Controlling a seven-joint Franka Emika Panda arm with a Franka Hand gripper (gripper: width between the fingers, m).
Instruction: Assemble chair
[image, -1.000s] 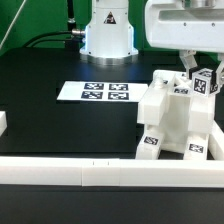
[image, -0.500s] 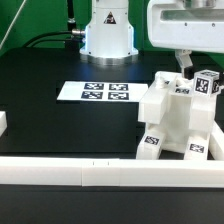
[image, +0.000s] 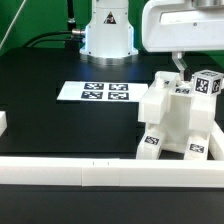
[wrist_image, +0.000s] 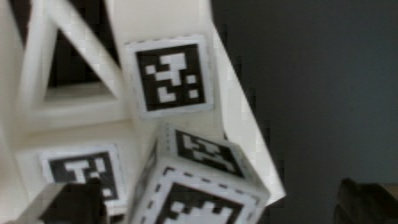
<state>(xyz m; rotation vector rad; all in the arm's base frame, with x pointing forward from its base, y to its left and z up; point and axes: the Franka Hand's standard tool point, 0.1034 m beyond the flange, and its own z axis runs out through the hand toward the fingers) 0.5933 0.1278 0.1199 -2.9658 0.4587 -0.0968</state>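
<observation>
I am watching the chair (image: 176, 122) standing on the black counter (image: 60, 130) at the exterior view's right, just behind the white front rail (image: 90, 172). The gripper (image: 188, 66) is hovering over its upper part, beside a tagged cube (image: 206, 84), with its fingers (wrist_image: 64, 200) spread apart and gripping nothing. The marker board (image: 105, 92) is lying well apart from the chair.

blocky white tagged chair (image: 178, 118) upright beside the front rail (image: 110, 172)
</observation>
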